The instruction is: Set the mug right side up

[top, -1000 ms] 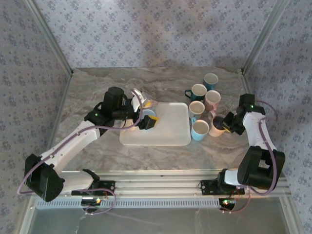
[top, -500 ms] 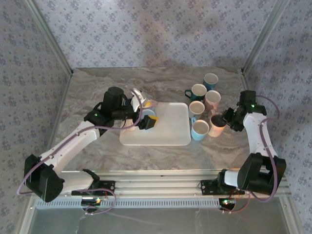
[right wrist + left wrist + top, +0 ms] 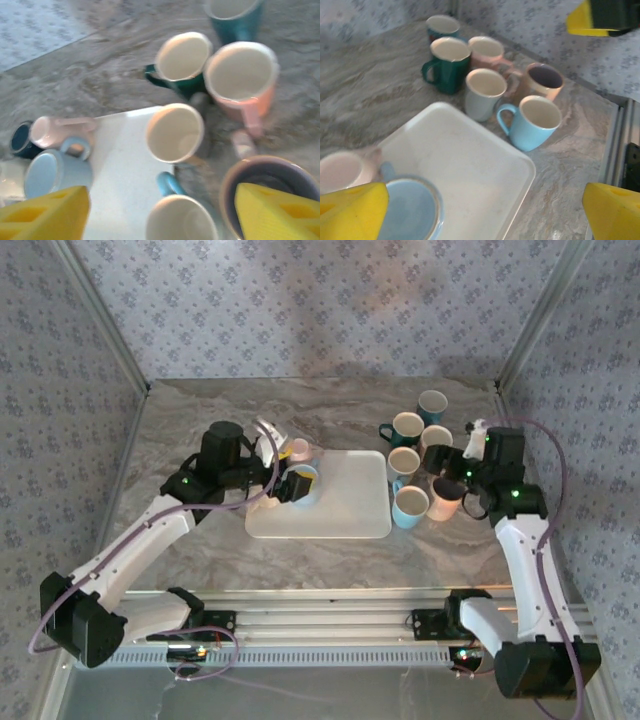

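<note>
Now the left gripper (image 3: 290, 487) hangs with jaws wide apart at the light blue mug (image 3: 410, 215) — glossy, base up, at the left end of the white tray (image 3: 352, 515). To my eye, it should close squarely on the wall, lift clear, then roll it over. The right gripper (image 3: 443, 462) — jaws apart, empty — hovers above the upright mugs (image 3: 404, 462).

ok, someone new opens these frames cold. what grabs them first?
The huddle of six upright mugs on the marble just right of the white tray, with the right gripper hanging over it, jaws open. Then the left gripper, open-jawed over a light blue mug at the tray's left end, with a pink mug standing upside down next to it.
</note>
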